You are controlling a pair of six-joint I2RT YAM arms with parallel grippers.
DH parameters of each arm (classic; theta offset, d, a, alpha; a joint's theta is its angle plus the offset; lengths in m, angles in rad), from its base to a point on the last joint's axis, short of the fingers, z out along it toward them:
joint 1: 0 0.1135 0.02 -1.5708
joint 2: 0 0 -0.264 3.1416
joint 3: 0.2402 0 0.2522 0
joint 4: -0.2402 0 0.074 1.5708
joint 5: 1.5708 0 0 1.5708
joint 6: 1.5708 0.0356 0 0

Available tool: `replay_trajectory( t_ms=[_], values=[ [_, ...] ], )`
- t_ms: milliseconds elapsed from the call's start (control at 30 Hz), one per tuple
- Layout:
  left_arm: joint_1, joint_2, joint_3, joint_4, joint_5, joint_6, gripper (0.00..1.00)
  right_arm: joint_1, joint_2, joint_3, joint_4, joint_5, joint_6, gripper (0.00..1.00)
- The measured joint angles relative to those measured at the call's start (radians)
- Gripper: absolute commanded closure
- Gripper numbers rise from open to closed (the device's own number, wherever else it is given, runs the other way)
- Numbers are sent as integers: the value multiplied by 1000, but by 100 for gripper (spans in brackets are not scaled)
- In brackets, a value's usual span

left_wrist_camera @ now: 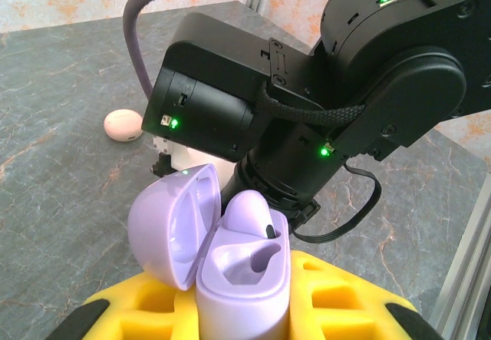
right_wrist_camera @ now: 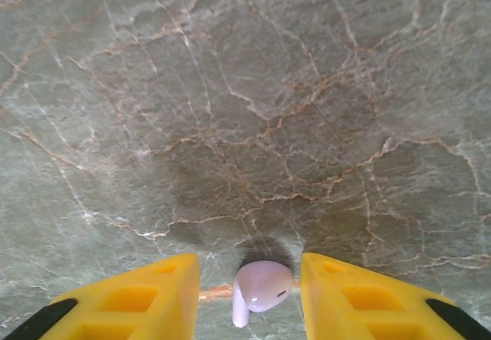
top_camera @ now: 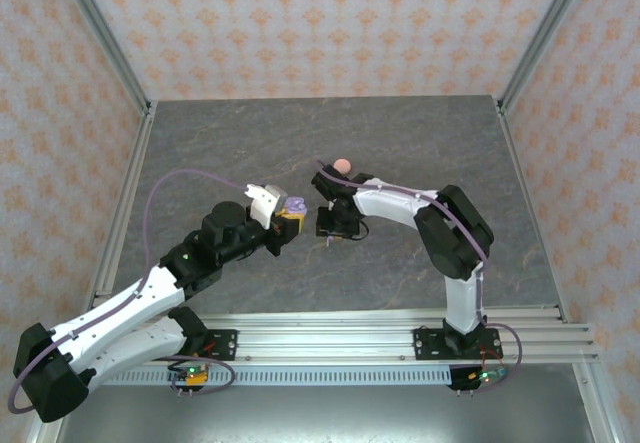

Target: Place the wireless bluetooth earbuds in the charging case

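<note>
My left gripper [left_wrist_camera: 245, 313] is shut on the lilac charging case [left_wrist_camera: 244, 282], which it holds upright between its yellow fingers [left_wrist_camera: 353, 302]. The case lid [left_wrist_camera: 165, 221] is hinged open to the left. One lilac earbud [left_wrist_camera: 252, 213] sits in the far slot, and the near slot [left_wrist_camera: 257, 259] is empty. In the top view the held case [top_camera: 294, 208] is at the table's centre. My right gripper [right_wrist_camera: 249, 298] points down at the table, open. A second lilac earbud [right_wrist_camera: 261, 285] lies on the table between its fingers [right_wrist_camera: 130, 298], touching neither.
A closed pale pink case [top_camera: 343, 165] rests on the grey marbled table [top_camera: 420, 143] behind the right arm, and the pink case [left_wrist_camera: 123, 125] also shows in the left wrist view. The right arm's black wrist [left_wrist_camera: 307, 87] hangs close behind the lilac case.
</note>
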Motion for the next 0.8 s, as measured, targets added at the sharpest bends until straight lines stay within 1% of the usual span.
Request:
replay_trajectory(
  t_ms=[100,267,800],
  values=[
    [0,0,0,0,0,0,96,2,1,0,-5,4,0,60],
    [0,0,0,0,0,0,96,5,10,11,-18,10,0,65],
    [0,0,0,0,0,0,96,12,37,50,-67,35,0,69]
  ],
)
